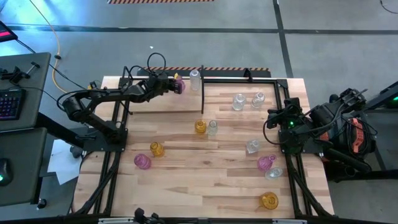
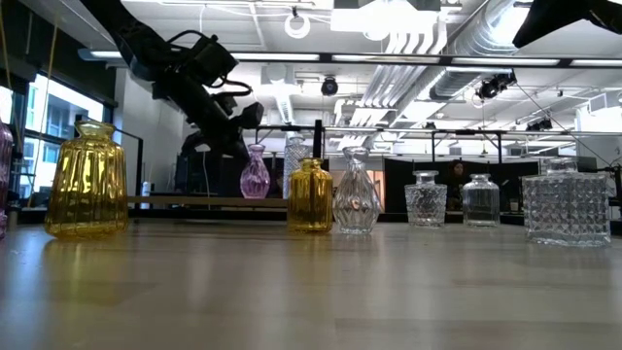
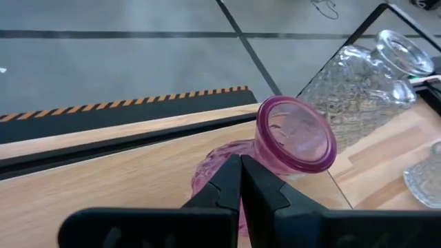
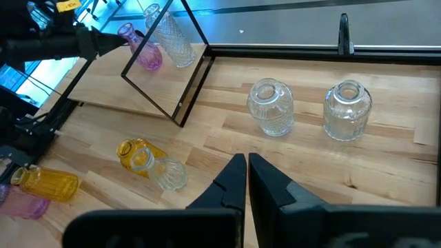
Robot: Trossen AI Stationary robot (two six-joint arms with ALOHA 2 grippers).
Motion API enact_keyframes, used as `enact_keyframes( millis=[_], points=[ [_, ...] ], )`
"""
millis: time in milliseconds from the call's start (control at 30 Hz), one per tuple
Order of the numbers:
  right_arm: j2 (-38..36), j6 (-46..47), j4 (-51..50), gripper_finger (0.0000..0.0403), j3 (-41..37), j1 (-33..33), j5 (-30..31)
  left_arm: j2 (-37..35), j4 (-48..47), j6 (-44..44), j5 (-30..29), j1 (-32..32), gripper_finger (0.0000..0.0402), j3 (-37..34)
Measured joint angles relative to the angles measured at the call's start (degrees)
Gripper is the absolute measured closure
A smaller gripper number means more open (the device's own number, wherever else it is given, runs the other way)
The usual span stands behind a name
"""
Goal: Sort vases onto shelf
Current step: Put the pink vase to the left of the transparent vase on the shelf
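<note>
My left gripper (image 1: pixel 172 84) (image 3: pixel 240 176) is shut and reaches over the shelf's (image 1: pixel 158 101) back right part. Its fingertips are right at the body of a pink vase (image 1: pixel 179 86) (image 3: pixel 293 138), which stands upright on the pale board (image 3: pixel 103 186) beside a clear vase (image 1: pixel 195 79) (image 3: pixel 358 79). In the low view the pink vase (image 2: pixel 255 173) stands just right of the gripper (image 2: pixel 241 144). My right gripper (image 4: pixel 247 172) is shut and hovers over the table's right side (image 1: pixel 277 119), touching nothing. Other amber, pink and clear vases stand or lie on the tabletop. My left gripper's shut fingertips (image 3: pixel 231 176) point slanting down at the pink vase's body just below its neck (image 3: pixel 220 162). I cannot tell whether they touch it. The vase stands on the shelf board on its base.
The black divider (image 1: pixel 202 90) stands at the shelf's right end. Two clear vases (image 1: pixel 239 101) (image 1: pixel 259 98) stand on the tabletop to its right. On the table: amber (image 1: pixel 200 127) and clear (image 1: pixel 212 127) near the middle, amber (image 1: pixel 156 149) and pink (image 1: pixel 142 162) left, several more near the right edge (image 1: pixel 266 163).
</note>
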Motion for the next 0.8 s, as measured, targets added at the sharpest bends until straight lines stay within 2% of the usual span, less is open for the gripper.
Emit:
enact_keyframes(
  millis=[700, 800],
  points=[
    [0.00, -0.04, -0.01, 0.0403, 0.00, 0.00, 0.03, -0.08, 2.97, 0.15, 1.24, 0.00, 0.0401, 0.04],
    [0.00, -0.04, 0.00, 0.0403, 0.00, 0.00, 0.04, -1.93, 2.74, 0.20, 1.24, 0.00, 0.0401, 0.04]
  ],
)
